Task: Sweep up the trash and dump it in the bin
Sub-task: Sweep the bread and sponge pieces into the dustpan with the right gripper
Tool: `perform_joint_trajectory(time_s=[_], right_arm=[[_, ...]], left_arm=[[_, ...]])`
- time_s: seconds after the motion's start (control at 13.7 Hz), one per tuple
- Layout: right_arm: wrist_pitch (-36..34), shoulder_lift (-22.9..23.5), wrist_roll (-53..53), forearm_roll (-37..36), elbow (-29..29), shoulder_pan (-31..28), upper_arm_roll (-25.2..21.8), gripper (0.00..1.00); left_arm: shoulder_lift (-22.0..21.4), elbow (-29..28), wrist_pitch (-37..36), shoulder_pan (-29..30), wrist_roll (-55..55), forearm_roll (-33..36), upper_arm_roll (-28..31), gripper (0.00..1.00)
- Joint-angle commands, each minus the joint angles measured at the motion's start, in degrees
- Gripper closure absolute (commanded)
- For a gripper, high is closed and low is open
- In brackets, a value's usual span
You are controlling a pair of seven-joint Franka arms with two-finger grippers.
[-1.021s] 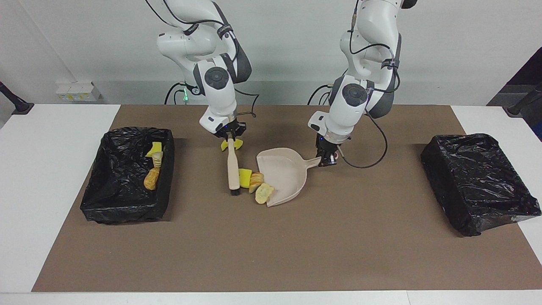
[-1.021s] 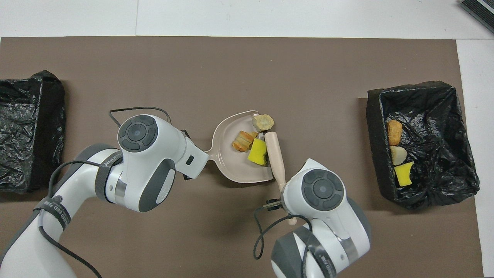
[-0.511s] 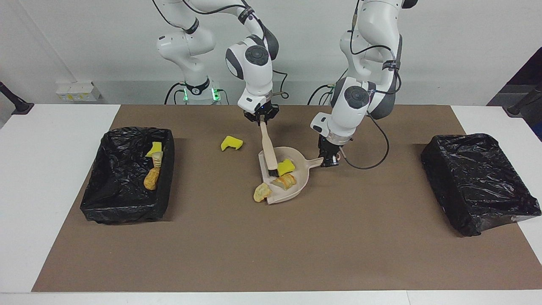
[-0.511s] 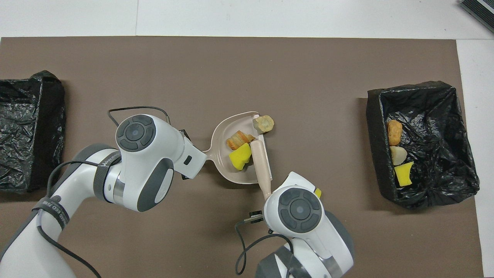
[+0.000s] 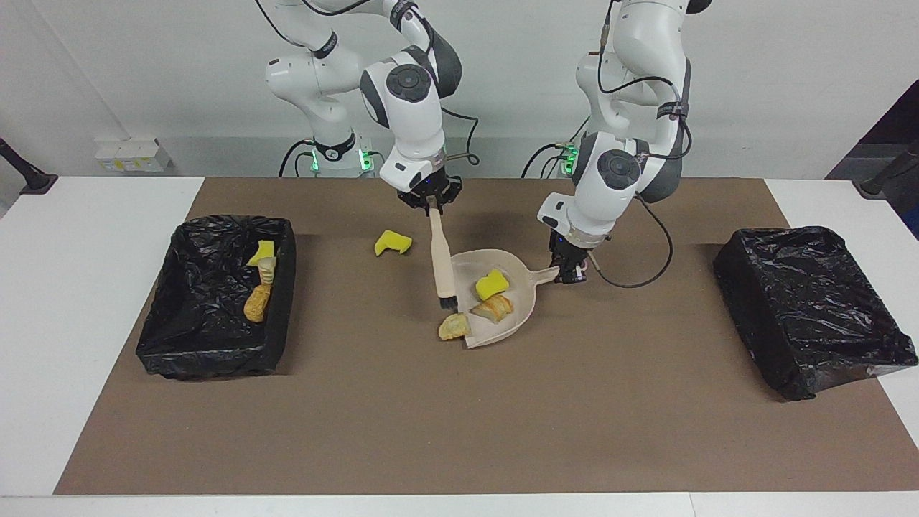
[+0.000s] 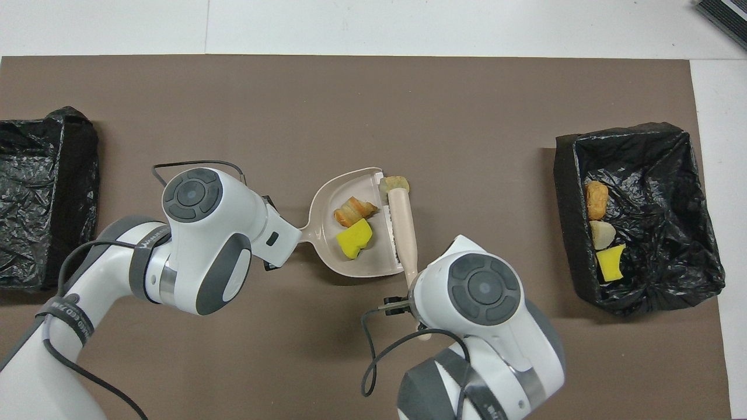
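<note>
the right tool [image 5: 429,205] is clamped on the top of a wooden-handled brush [image 5: 440,260], which slants down so its dark bristles sit at the open lip of the beige dustpan [image 5: 522,310], over the middle of the brown mat [image 5: 459,431] that covers the counter [image 5: 86,287]. the left tool [image 5: 572,271] grips the end of the dustpan's handle, its fingers narrow around it, toward the left arm's end of the pan. inside the pan lie 2 pieces of trash: a yellow sponge chunk [image 5: 491,284] and, just beside it and farther from the robots, a tan bread-like piece [image 5: 494,308]. a 3rd scrap, a golden bread-like lump [image 5: 453,327], rests on the mat touching the pan's open corner, just below the brush tip in the facing view. another yellow sponge piece [image 5: 392,243] lies alone on the mat, nearer to the robots than the pan and toward the right arm's end. the black-lined bin [image 5: 215,298] at the right arm's end of the counter holds 3 scraps: a yellow sponge bit [image 6: 610,263], a pale piece [image 6: 602,234] and an orange-brown bread piece [image 6: 596,199], lined up along its wall nearest the pan. a 2nd bin in black plastic [image 5: 811,309] stands at the left arm's end, well apart from everything else.
</note>
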Motion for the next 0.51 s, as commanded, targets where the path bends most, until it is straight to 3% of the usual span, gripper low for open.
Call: perform_joint_trajectory(time_s=[0.0, 0.22, 0.36, 0.44], right_arm=[[-0.3, 1.6, -4.3, -1.2, 1.2, -2.5, 0.2, 1.00], [2.7, 3.5, -7.6, -8.4, 1.5, -6.8, 0.2, 1.00], [4.1, 5.2, -13.6, -9.8, 2.7, -10.6, 0.2, 1.00], [4.1, 8.2, -14.9, -10.0, 4.4, -11.7, 0.2, 1.00]], left_arm=[[-0.6, 0.4, -3.0, 0.3, -1.8, 0.9, 0.3, 1.00], [-0.4, 2.0, -4.5, -1.2, -8.3, 7.5, 0.0, 1.00], [-0.3, 2.6, -5.4, -1.6, -8.8, 8.3, 0.0, 1.00], [-0.3, 2.6, -5.6, -1.6, -9.0, 8.3, 0.0, 1.00]])
